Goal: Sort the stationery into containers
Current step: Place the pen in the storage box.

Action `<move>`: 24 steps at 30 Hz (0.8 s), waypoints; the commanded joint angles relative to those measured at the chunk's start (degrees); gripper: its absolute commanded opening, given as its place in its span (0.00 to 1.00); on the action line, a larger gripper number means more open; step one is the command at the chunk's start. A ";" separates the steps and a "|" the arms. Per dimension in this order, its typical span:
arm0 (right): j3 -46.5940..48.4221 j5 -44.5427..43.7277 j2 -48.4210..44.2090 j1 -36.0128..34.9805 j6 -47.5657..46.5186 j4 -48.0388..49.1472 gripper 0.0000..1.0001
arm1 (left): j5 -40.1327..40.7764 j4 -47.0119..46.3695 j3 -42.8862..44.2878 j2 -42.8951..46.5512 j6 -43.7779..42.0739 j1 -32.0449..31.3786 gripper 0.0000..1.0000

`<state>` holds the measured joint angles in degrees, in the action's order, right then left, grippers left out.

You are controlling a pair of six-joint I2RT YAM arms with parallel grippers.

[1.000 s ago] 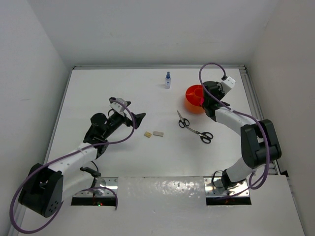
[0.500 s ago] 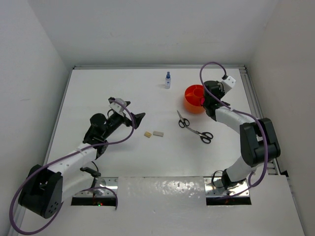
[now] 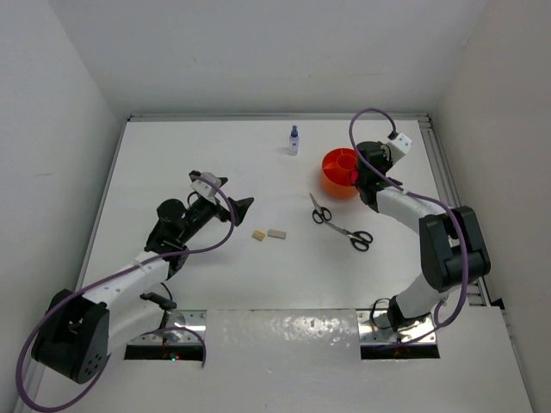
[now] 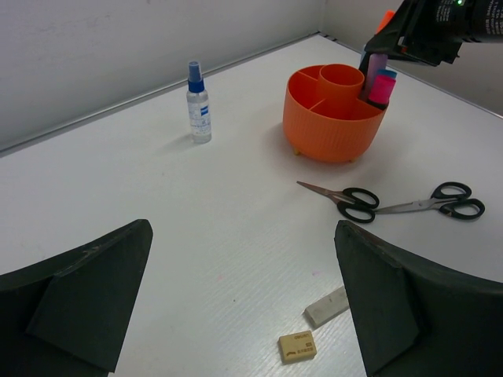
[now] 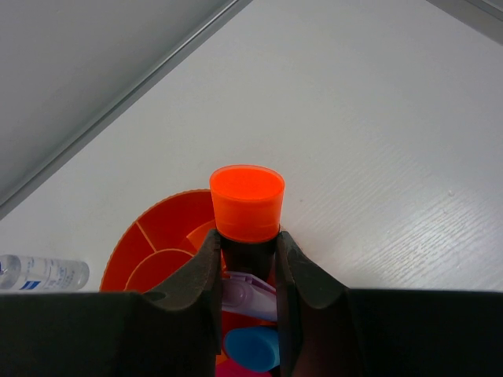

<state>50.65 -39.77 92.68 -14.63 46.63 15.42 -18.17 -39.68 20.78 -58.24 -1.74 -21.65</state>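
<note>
Markers (image 4: 376, 69): three in tub (image 4: 322, 129) (right claw (image 5: 245, 245) grips another), two scissors (image 4: 350, 202), two erasers (image 4: 297, 346).

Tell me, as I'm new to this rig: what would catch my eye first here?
The bright orange tub at the far right of the table, with markers standing in it. Just above it, the right pincer is shut on an orange-capped marker. Two scissors lie in front of the tub, and the left pincer gapes open near two erasers.

Orange-capped marker (image 5: 247, 196) in the right gripper (image 5: 247, 243) — over the orange tub (image 5: 145, 239) (lilac marker (image 5: 250, 297), blue cap (image 5: 251, 347) beneath)
</note>
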 commanded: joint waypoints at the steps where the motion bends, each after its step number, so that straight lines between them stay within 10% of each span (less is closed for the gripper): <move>1: -1.87 2.59 1.45 0.13 0.48 -3.20 0.00 | -0.11 -2.68 -0.38 0.93 -0.81 0.82 1.00; 24: -2.40 4.00 -2.16 0.57 -1.89 -3.64 0.45 | -0.28 -2.68 -0.82 1.55 -0.81 0.73 1.00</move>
<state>49.30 -36.93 91.42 -14.00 46.41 15.64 -18.15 -39.70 20.53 -58.08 -1.74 -21.65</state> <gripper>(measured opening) 0.450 0.996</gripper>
